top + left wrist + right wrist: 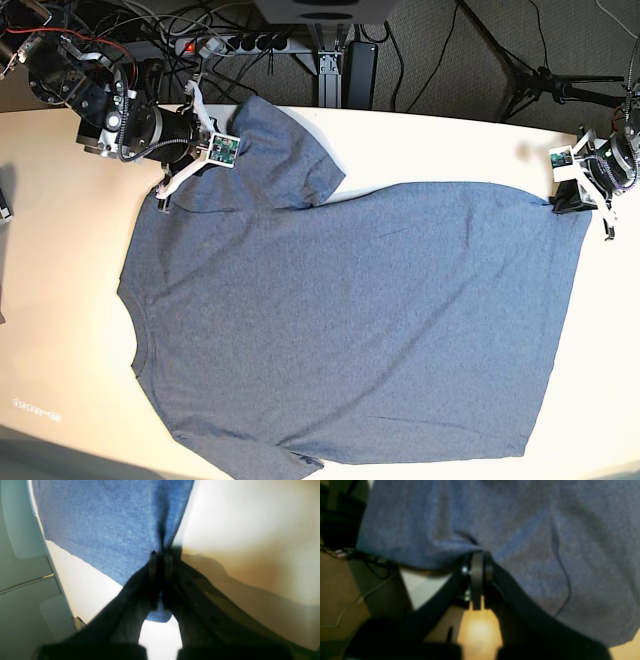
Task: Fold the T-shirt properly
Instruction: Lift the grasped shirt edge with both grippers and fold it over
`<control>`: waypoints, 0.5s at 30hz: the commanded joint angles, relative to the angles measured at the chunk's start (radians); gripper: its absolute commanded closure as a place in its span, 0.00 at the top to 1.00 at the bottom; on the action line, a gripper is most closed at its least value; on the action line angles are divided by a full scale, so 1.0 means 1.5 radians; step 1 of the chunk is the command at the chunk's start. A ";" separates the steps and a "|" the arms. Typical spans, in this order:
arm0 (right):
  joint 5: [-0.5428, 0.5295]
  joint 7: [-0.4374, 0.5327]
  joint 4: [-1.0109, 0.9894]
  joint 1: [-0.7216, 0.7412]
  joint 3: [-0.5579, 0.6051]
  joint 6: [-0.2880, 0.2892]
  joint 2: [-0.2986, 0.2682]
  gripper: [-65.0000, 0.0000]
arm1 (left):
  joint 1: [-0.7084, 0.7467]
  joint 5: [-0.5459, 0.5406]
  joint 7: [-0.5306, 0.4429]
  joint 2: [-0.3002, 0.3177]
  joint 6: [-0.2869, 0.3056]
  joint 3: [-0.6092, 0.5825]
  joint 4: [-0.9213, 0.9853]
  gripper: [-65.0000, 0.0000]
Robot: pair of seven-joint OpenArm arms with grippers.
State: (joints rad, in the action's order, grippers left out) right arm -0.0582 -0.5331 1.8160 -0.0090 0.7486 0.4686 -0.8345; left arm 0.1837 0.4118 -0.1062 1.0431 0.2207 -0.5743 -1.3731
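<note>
Fabric fills the middle of the pale cream surface (60, 250): a heathered blue-grey cotton T-shirt (350, 320) lies spread flat, plain side up, ribbed neck toward the base view's left, hem toward its right, one short sleeve folded over near the far edge. The left gripper (161, 562), dark and slim-fingered, is pressed together on the shirt's far hem corner. The right gripper (477, 565) pinches the soft cloth at the shoulder beside that sleeve, its arm reaching low from the far-left corner.
</note>
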 commanded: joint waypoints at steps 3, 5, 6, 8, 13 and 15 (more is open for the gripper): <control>-0.010 -0.011 0.021 -0.002 -0.012 0.017 -0.013 0.00 | 0.002 0.005 -0.004 0.014 0.043 0.014 -0.023 0.00; -0.013 -0.017 0.029 -0.002 -0.023 0.017 -0.013 0.00 | 0.002 0.005 -0.004 0.014 0.043 0.035 -0.031 0.00; -0.020 -0.017 0.033 -0.002 -0.030 0.017 -0.014 0.00 | 0.002 0.002 -0.005 0.014 0.043 0.049 -0.033 0.00; -0.037 -0.017 0.043 -0.002 -0.045 0.017 -0.020 0.00 | 0.002 -0.011 -0.008 0.014 0.050 0.077 -0.034 0.00; -0.049 -0.017 0.047 0.002 -0.090 0.041 -0.024 0.00 | 0.001 -0.026 -0.042 0.014 0.123 0.114 -0.047 0.00; -0.080 -0.017 0.047 0.006 -0.108 0.048 -0.025 0.00 | 0.001 -0.057 -0.041 0.014 0.123 0.130 -0.052 0.00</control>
State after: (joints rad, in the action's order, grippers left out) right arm -0.1761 -0.5694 1.8721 -0.0162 0.5980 0.5030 -0.8536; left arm 0.1970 0.3290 -0.1581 1.0363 0.3950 -0.3946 -1.4406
